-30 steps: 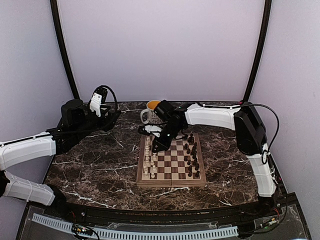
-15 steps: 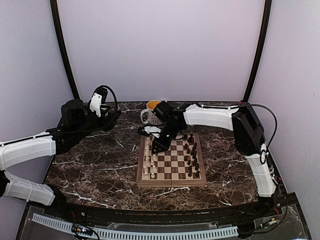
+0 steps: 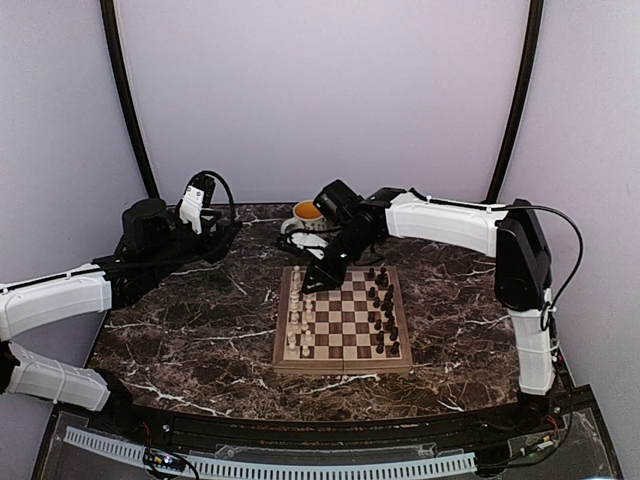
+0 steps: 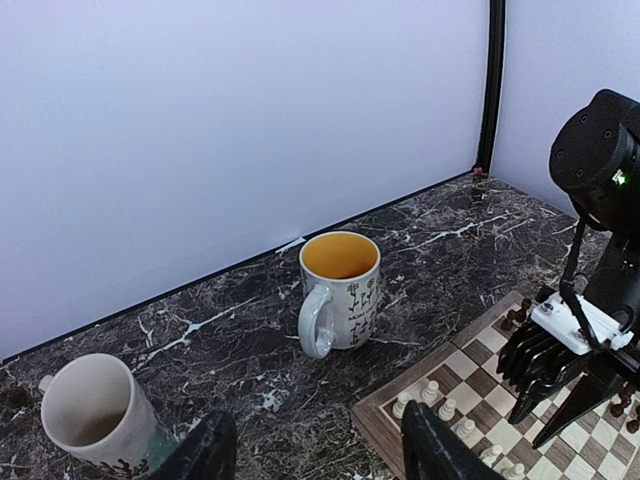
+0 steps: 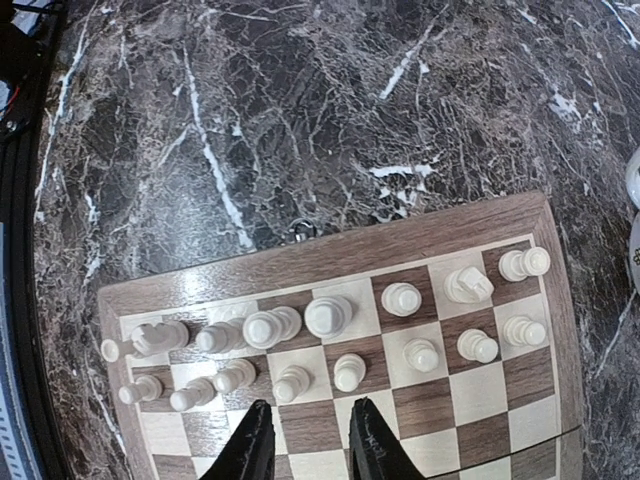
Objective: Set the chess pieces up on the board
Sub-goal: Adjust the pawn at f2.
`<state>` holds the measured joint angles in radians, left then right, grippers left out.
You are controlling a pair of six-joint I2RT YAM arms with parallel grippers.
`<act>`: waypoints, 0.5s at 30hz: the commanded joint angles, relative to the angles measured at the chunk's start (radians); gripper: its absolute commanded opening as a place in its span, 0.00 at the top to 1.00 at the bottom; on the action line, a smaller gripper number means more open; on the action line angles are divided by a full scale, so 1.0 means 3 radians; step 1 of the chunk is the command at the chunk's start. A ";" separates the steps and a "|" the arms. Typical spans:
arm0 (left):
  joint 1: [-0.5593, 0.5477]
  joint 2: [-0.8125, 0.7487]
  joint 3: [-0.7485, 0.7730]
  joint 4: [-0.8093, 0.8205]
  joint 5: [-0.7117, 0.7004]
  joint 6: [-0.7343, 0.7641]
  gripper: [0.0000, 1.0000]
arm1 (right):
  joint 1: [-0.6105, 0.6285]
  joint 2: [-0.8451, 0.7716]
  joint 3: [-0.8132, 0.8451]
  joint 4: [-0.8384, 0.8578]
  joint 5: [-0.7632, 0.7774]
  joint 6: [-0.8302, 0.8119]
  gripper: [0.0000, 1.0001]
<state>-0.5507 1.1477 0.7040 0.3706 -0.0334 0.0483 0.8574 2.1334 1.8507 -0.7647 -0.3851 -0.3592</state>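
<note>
The board (image 3: 341, 366) lies mid-table. Cream-white chess pieces (image 3: 298, 325) stand in two files along its left side, dark pieces (image 3: 385, 310) along its right side. My right gripper (image 3: 312, 283) hangs open and empty above the board's far left corner. In the right wrist view its fingers (image 5: 250, 448) hover over the squares just inside the white pieces (image 5: 330, 315), which stand in two rows on the board (image 5: 330, 250). My left gripper (image 3: 225, 237) is open and empty, off the board's left, held above the table; it also shows in the left wrist view (image 4: 318, 455).
A white mug with an orange inside (image 3: 305, 222) stands just behind the board's far left corner; the left wrist view shows it too (image 4: 340, 290). A cream mug (image 4: 95, 415) stands further left. Dark marble table; walls on three sides.
My right arm has swung back and up, lifting its gripper a little away from the white pieces toward the board's far edge. The left arm has not moved.
</note>
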 commanded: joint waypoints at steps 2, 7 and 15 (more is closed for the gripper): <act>0.0030 -0.0103 0.0011 0.0023 0.0047 0.0041 0.42 | 0.0151 -0.0017 -0.0125 -0.0051 -0.0283 -0.0114 0.75; 0.0027 -0.0108 0.0005 0.0019 0.0042 0.0044 0.42 | 0.0282 0.0073 -0.0097 -0.0112 -0.0213 -0.0197 0.79; 0.0028 -0.0113 0.0005 0.0017 0.0042 0.0056 0.42 | 0.0322 0.0166 -0.0078 -0.0150 -0.0033 -0.0247 0.78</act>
<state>-0.5472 1.1439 0.7040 0.3683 -0.0334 0.0498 0.9531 2.1571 1.8263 -0.7963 -0.4232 -0.4129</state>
